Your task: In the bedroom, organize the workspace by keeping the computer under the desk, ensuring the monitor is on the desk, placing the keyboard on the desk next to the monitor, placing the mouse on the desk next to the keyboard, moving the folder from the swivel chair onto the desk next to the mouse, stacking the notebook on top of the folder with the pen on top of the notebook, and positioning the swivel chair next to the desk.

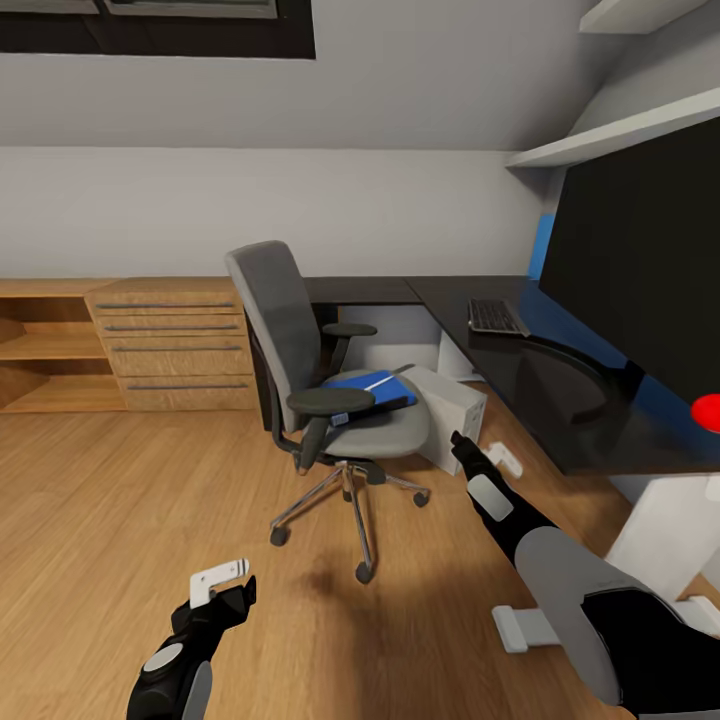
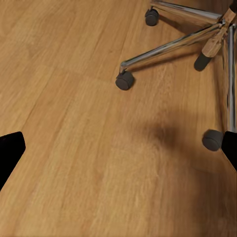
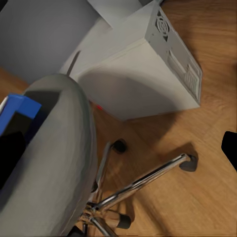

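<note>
Black-and-grey robot arms, white-tipped grippers

Lower left, the left arm point(image 1: 170, 672) is black with grey oval patches; lower right, the right arm point(image 1: 560, 580) wears a large grey shell and white blocks.

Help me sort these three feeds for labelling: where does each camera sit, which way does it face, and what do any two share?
Head: high on the robot, looking forward and down at the chair, folder, desk and keyboard; left gripper and right gripper show.
Left wrist: near that gripper, facing the floor and the chair's casters; dark fingertips at the edges.
Right wrist: facing the chair seat and computer; dark fingertips at the edges.
Shared: all three show the chair's chrome base.
</note>
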